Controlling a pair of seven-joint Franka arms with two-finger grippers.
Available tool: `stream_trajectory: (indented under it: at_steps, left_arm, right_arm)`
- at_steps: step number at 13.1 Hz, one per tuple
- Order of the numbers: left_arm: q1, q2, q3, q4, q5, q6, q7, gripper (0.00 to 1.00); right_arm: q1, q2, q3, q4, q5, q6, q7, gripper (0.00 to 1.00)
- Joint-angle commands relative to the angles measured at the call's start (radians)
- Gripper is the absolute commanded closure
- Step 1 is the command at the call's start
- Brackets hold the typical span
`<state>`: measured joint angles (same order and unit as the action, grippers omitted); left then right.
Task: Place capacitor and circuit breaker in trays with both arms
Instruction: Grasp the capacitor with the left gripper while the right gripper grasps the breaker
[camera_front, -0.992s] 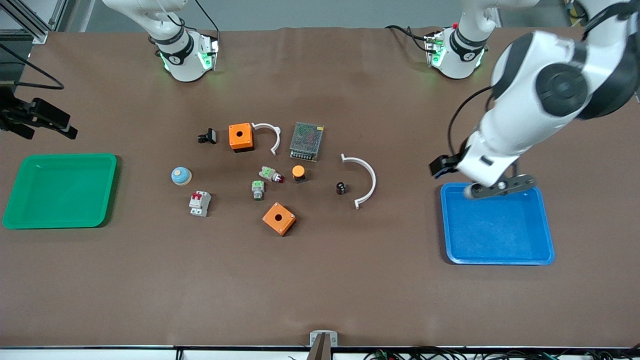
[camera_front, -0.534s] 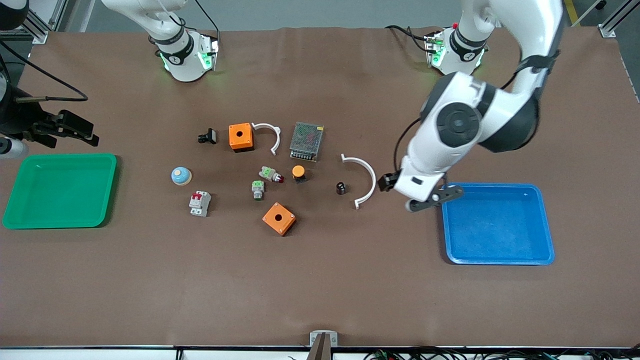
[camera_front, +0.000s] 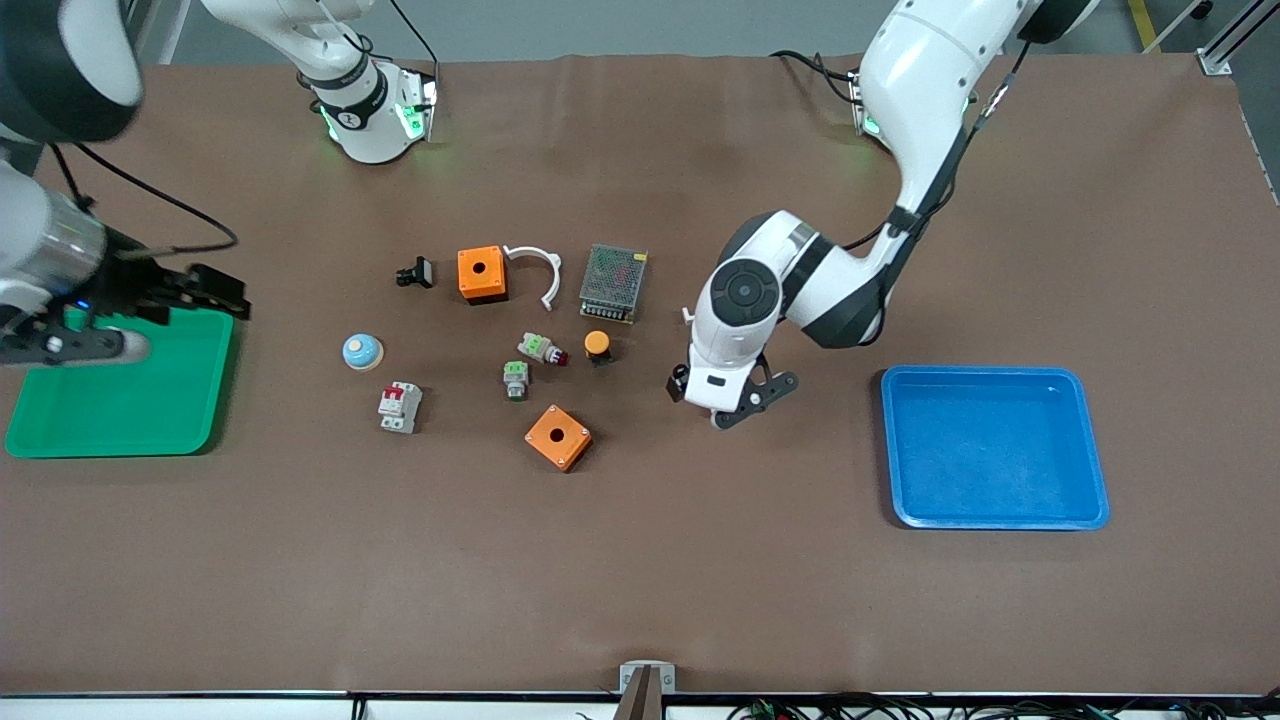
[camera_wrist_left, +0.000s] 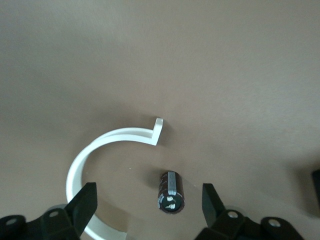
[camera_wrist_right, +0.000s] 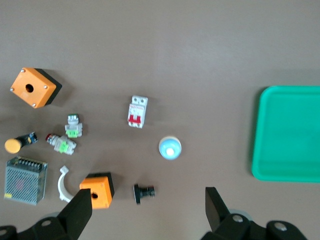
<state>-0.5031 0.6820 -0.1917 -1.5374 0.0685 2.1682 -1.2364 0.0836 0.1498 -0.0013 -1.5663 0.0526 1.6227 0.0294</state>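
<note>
Brown table (camera_front: 640, 560): one capacitor (camera_wrist_left: 169, 191) under left gripper (camera_wrist_left: 149, 206), one circuit breaker (camera_front: 399, 407); right gripper (camera_wrist_right: 149, 209) open and empty.

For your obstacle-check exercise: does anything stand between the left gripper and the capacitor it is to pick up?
Nothing visible does. The left gripper hangs over the capacitor with its fingers open to either side of it. The white curved clamp lies close beside the capacitor, and one finger looks close to its arc, so it may get nudged.
</note>
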Motion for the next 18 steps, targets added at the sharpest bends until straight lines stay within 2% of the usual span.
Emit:
stream_trajectory:
  at_steps: [1,5,8,10,11,15,16,18]
  left_arm:
    - [-0.02,0.03,0.003,0.019,0.019,0.015,-0.055,0.14]
    - [-0.054,0.076,0.003,0.019,0.017,0.065,-0.101,0.28]
    - [-0.055,0.1,0.005,0.019,0.019,0.102,-0.123,0.34]
    - [-0.061,0.106,0.005,0.019,0.019,0.104,-0.123,0.43]
    - [-0.063,0.108,0.005,0.019,0.019,0.104,-0.123,0.48]
    - [-0.066,0.105,0.005,0.02,0.019,0.114,-0.123,0.83]
    - [-0.064,0.097,0.006,0.02,0.02,0.114,-0.118,0.87]
    - [-0.06,0.085,0.017,0.028,0.025,0.114,-0.112,0.88]
  right_arm:
    - [0.053,0.039,-0.003,-0.101,-0.019,0.133,0.03,0.0]
    - [0.074,0.181,-0.002,-0.101,-0.016,0.27,0.109,0.01]
    - [0.074,0.301,-0.002,-0.109,-0.007,0.406,0.11,0.01]
    - [0.074,0.35,-0.002,-0.109,-0.005,0.436,0.119,0.02]
    - [0.076,0.359,-0.002,-0.115,-0.005,0.437,0.138,0.02]
    - [0.091,0.344,-0.002,-0.23,-0.007,0.486,0.181,0.02]
    - [0.091,0.341,0.0,-0.266,-0.007,0.515,0.182,0.02]
    - [0.094,0.341,0.0,-0.308,-0.005,0.562,0.184,0.02]
